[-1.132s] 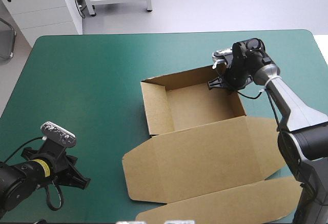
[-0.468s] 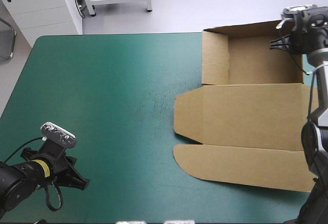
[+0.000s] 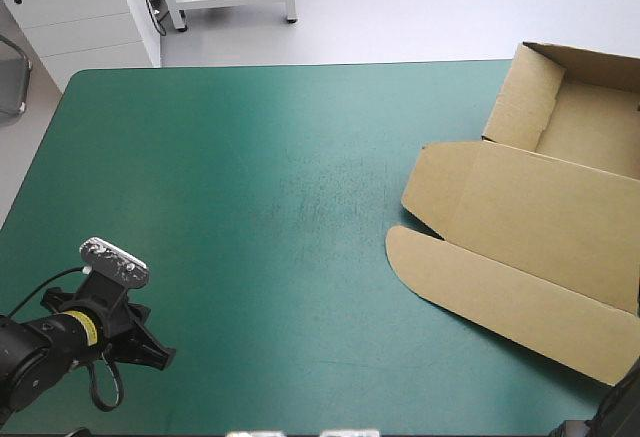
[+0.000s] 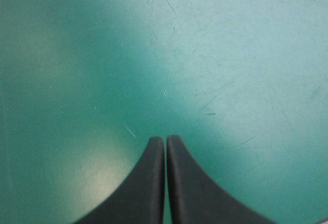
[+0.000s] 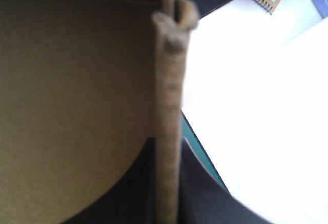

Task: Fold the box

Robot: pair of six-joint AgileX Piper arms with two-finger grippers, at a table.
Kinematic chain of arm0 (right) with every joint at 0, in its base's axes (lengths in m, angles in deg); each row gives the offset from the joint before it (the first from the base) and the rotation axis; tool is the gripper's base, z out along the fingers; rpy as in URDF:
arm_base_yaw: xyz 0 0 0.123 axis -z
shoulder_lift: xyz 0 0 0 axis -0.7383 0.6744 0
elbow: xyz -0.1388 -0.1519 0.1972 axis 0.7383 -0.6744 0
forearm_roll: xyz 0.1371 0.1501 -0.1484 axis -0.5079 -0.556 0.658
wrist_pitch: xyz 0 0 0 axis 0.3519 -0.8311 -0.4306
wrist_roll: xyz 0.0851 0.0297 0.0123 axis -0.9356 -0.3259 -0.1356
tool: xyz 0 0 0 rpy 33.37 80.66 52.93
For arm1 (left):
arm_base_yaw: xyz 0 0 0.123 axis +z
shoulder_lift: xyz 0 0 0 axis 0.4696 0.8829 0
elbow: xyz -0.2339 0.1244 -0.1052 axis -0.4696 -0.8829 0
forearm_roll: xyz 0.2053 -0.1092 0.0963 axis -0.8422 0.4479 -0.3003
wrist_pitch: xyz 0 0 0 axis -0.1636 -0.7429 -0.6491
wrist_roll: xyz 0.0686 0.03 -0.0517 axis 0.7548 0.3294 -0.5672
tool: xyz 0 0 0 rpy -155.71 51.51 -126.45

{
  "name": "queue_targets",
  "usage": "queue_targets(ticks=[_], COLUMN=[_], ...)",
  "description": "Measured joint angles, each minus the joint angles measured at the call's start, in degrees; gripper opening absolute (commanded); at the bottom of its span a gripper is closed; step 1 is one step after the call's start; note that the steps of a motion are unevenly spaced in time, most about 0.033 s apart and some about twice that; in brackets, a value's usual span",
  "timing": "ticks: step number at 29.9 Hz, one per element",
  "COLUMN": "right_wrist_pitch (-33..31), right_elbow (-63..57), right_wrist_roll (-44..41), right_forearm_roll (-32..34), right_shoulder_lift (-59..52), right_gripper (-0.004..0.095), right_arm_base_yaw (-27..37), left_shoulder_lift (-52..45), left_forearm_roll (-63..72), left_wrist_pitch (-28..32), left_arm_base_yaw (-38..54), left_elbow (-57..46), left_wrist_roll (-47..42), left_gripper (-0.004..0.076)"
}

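Pinching the box by one raised wall, the right hand has dragged it to the surface's right edge, probably clearing it; the left hand sits closed.

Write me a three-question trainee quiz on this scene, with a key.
1. True or false: the left claw holds the box.
2. Where does the box lie? A: at the table's right edge. B: at the table's centre. C: at its near left corner.
3. Fill the gap: the right claw is shut on an upright ____ of the box.

Key: 1 false, it is shut over bare table. 2 A. 3 wall.
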Motion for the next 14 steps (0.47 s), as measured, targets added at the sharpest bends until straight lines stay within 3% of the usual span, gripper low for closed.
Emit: queue_targets(ticks=[6,8,11,14], right_wrist_pitch=[0.51,0.64,1.14,1.79], right_elbow=[0.0,0.0,0.0,0.0], right_wrist_roll=[1.81,2.48,2.48,2.48], right_forearm_roll=[-3.22,-3.29,-3.79,-4.39], right_shoulder_lift=[2.24,2.67,3.01,3.07], right_gripper=[-0.0008,0.0039,0.0193,0.0453], right_arm_base_yaw=[2.62,2.61,2.61,2.61], left_shoulder_lift=[0.0,0.0,0.0,0.0], left_forearm_roll=[0.0,0.0,0.0,0.0], left_wrist_pitch=[0.01,0.01,0.01,0.01], left_arm_base_yaw=[0.0,0.0,0.0,0.0], left_elbow=[0.0,0.0,0.0,0.0], left_wrist_roll=[0.0,0.0,0.0,0.0], left_gripper=[-0.0008,-0.0008,-0.0008,-0.0008])
